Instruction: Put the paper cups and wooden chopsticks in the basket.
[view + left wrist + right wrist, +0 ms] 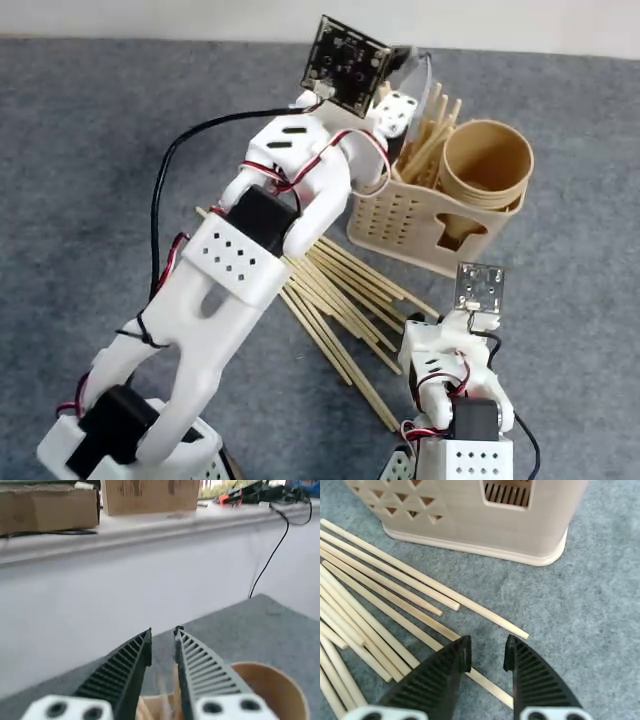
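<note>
Chopsticks point(395, 587) lie fanned on the grey mat point(600, 630) just beside the basket point(470, 530), slanting away from its base. The right gripper point(487, 652), jaws slightly apart and empty, hovers over one stick, set across its length. The left gripper point(162, 637), also narrowly parted, hangs above the basket beside the stacked cups point(270, 685).

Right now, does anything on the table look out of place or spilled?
Yes. Many wooden chopsticks lie fanned out on the grey mat beside the basket, some crossing one another, while others already stand inside it next to the paper cups. Nothing looks broken, and the basket stands upright.
</note>
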`<state>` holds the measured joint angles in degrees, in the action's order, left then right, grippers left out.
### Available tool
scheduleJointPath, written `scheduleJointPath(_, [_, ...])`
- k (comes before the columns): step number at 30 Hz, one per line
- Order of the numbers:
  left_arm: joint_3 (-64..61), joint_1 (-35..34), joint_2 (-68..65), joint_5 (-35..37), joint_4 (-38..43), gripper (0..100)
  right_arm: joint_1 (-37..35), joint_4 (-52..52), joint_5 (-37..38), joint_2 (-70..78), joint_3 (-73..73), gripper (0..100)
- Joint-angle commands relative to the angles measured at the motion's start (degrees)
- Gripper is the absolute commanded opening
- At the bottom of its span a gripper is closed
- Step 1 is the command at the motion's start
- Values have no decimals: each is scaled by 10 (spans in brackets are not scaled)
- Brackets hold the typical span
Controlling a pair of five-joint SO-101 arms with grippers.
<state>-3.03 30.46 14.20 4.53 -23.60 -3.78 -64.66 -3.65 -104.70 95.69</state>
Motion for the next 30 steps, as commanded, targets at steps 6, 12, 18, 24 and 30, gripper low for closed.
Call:
scheduleJointPath(6, [29,-52,80,0,-122,101,6,16,0,-7,43,123])
scheduleJointPath(12, [27,-100,159,0,-272,101,6,16,0,-7,43,123])
scheduleJointPath(18, [26,-187,183,0,-418,101,6,16,0,-7,43,123])
scheduleJointPath(24, [-29,-271,183,0,-479,101,6,16,0,-7,43,123])
scheduleJointPath(30, [-145,-321,182,47,-470,104,6,16,0,-7,43,123])
